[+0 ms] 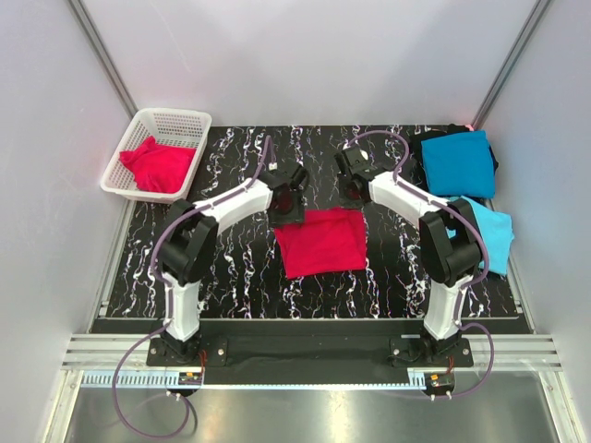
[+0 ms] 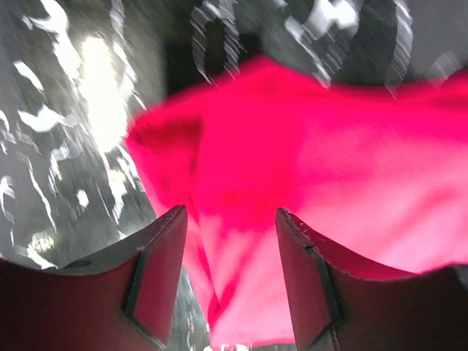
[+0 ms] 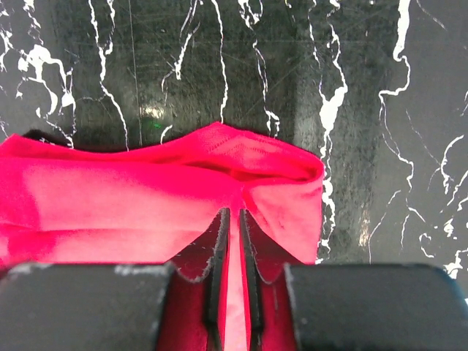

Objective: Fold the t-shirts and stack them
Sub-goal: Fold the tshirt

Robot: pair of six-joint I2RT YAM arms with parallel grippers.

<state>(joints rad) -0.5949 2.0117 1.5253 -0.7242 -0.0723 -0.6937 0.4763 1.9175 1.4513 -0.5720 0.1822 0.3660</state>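
A crimson-red t-shirt (image 1: 323,242) lies folded into a rectangle at the middle of the table. My left gripper (image 1: 288,207) hangs over its far left corner. In the left wrist view this gripper (image 2: 230,212) is open, and the red cloth (image 2: 329,161) lies loose under and between the fingers. My right gripper (image 1: 352,196) is at the far right corner. In the right wrist view it (image 3: 233,213) is shut on a thin fold of the red t-shirt (image 3: 146,190). A folded teal-blue t-shirt (image 1: 459,162) lies at the back right, and a sky-blue one (image 1: 491,236) lies in front of it.
A white mesh basket (image 1: 129,148) at the back left holds another crumpled red t-shirt (image 1: 159,164). The table top (image 1: 231,268) is black marble with white veins. White walls close in the left, right and back sides.
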